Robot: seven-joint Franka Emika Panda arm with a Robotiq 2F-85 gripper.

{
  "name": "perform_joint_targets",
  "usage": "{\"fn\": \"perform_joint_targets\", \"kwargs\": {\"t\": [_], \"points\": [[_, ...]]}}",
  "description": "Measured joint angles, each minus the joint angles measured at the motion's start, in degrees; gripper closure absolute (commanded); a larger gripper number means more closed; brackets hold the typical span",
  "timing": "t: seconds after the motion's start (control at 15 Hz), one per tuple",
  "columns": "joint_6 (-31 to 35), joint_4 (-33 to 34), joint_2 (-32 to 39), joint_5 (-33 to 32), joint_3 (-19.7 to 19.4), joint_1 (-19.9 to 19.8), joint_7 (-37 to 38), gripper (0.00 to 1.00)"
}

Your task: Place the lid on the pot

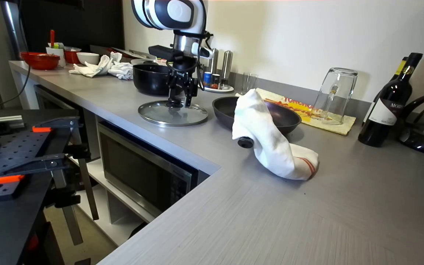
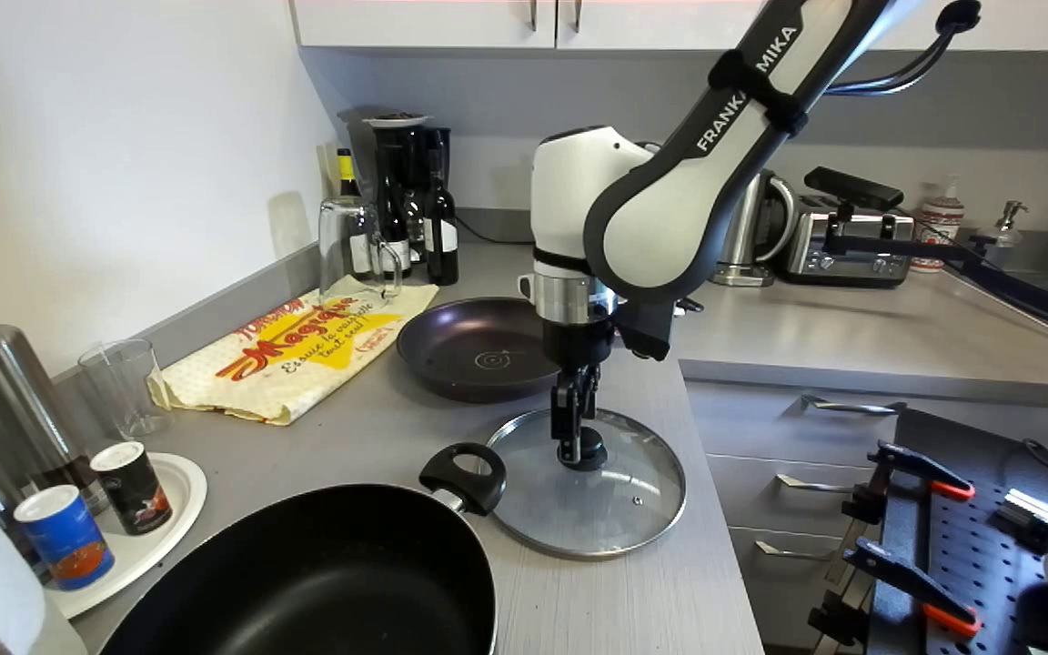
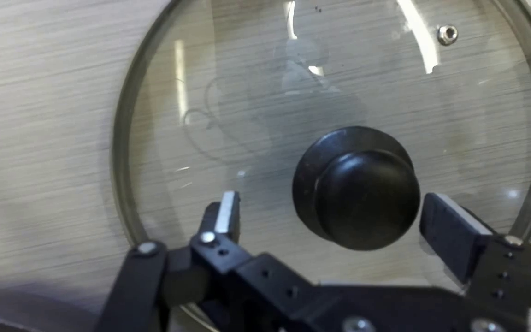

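1. The flat round lid [image 2: 624, 514] of clear glass with a metal rim lay on the grey wood-grain counter [image 2: 569, 609], its round black knob [image 3: 367, 198] facing up.
2. The black two-fingered gripper [image 3: 332, 210] pointed down over the lid, released, its fingers [image 3: 454, 240] spread wide with the knob between them.
3. In the wrist view, the finger at right stood just beside the knob, touching or not I could not tell; the finger at left stood well apart from it.
4. The wide, low, round black pot [image 2: 369, 546] stood near the lid on the same counter, its dark inside showing.
5. A shallow, round, dark purplish frying pan [image 2: 478, 355] stood just beside the lid.
6. A white cloth [image 1: 271, 147] with red stripes hung in front of the pan.
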Motion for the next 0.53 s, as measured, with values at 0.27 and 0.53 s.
{"fn": "perform_joint_targets", "kwargs": {"t": [0.27,0.53], "points": [[0.00,-0.04,0.00,0.44,0.20,0.02,-0.09,0.61],[-0.06,0.09,-0.62,0.58,0.49,0.05,-0.09,0.74]]}}
